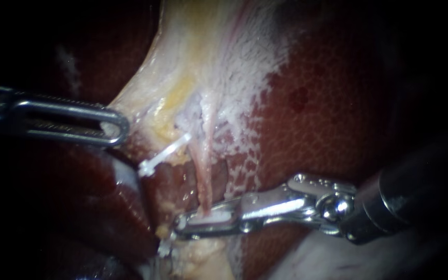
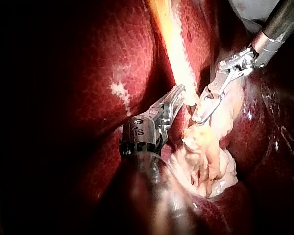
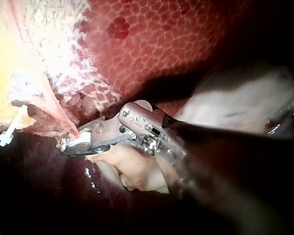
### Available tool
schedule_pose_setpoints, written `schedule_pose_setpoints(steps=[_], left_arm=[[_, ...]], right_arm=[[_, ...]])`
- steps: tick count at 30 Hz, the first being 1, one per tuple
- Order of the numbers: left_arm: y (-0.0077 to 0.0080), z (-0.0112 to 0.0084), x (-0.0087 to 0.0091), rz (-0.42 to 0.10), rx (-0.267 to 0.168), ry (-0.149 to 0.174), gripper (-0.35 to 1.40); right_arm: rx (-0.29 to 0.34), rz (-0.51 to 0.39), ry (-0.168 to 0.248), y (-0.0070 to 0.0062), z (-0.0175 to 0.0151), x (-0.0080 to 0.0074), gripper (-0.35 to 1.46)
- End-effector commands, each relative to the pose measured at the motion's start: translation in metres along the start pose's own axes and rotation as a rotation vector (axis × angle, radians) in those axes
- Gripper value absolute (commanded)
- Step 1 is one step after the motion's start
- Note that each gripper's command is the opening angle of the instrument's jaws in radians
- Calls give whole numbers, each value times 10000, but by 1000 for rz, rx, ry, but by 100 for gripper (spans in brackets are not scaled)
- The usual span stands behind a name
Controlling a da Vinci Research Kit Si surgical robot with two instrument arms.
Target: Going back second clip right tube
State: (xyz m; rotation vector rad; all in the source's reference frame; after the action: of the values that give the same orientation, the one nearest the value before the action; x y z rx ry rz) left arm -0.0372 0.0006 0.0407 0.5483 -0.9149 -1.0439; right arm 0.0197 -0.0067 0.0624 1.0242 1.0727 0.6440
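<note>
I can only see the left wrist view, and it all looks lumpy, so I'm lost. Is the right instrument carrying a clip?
Observer: Yes. In the endoscope view a white clip sits in the pincer of the right instrument, and a thin pink tube runs down into it.
Operator: Is there another clip anywhere?
Observer: Yes. A slanted clip lies higher up, beside that tube and nearer the left instrument.

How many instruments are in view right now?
2. The left instrument comes in from the left, its tip at the pale tissue. The right instrument comes in from the lower right, its tip at the tube, with a clip there. None seems hidden.
</note>
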Motion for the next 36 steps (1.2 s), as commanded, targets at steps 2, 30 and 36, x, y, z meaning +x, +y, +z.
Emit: schedule_pose_setpoints(steps=[2, 30, 36], left_arm=[[0, 0, 0, 0, 0, 0, -35], [4, 0, 2, 1, 0, 0, -35], [4, 0, 2, 1, 0, 0, -35]], right_arm=[[1, -6, -1, -1, 0, 0, -35], [-93, -365, 59, -2, 0, 12, 56], [-133, -475, 72, -1, -3, 12, 60]])
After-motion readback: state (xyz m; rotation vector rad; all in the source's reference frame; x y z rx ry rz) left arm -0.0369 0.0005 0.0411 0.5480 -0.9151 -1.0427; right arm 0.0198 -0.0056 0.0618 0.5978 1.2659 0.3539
